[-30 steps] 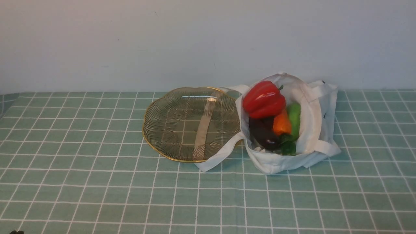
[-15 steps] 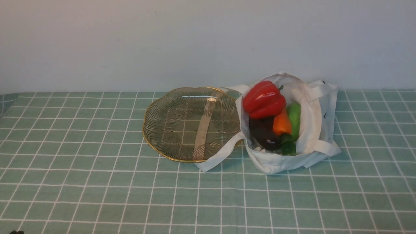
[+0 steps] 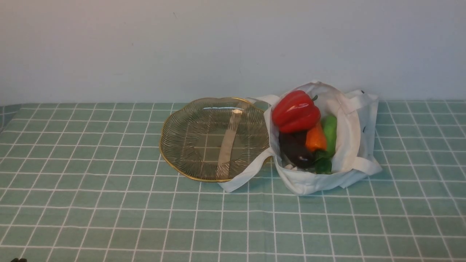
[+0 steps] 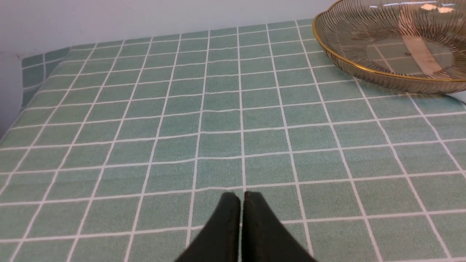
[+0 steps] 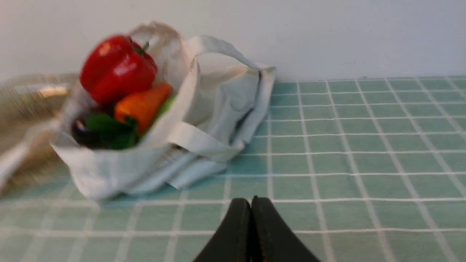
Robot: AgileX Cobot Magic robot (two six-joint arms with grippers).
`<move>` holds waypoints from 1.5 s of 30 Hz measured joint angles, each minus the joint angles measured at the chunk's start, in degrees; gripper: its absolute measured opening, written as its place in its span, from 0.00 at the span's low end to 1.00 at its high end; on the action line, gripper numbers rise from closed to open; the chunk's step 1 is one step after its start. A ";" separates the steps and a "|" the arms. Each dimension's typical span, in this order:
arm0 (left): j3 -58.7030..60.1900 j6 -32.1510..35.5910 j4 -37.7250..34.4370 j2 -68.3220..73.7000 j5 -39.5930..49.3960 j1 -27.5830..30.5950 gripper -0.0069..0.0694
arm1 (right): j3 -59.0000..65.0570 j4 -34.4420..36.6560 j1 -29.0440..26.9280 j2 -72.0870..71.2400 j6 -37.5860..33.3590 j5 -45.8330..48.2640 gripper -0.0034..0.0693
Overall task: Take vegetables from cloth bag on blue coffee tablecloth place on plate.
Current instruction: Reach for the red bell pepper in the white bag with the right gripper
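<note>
Pale wall behind; blue coffee tablecloth (image 3: 109,203) with white squares under all.
We judge job not started: plate (image 3: 160,145) bare, vegetables (image 3: 315,140) all in cloth bag (image 3: 309,183) just right of plate.
Bag strap (image 3: 240,178) runs under plate.
Left gripper (image 4: 242,196) and right gripper (image 5: 251,201): claws pressed together, holding nothing, both apart from plate.
Next, we think: open right claw, reach for red bell pepper (image 3: 295,111) on top.
Pepper shiny, round, maybe slippery.
Bag soft, floppy.
Plate clear ribbed glass, wavy gold rim.

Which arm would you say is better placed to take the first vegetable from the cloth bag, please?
Probably the right: the right gripper, shut, looks straight at the cloth bag and red pepper, while the left gripper sees the plate, not the bag.
</note>
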 joint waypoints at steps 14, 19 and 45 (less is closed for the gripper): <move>0.00 0.00 0.00 0.00 0.00 0.00 0.08 | 0.00 35.09 0.00 0.00 13.56 -6.81 0.03; 0.00 0.00 0.00 0.00 0.00 0.00 0.08 | -7.49 33.56 0.00 0.38 1.96 1.92 0.03; 0.00 0.00 0.00 0.00 0.00 0.00 0.08 | -57.72 23.80 8.91 78.80 -16.41 20.59 0.28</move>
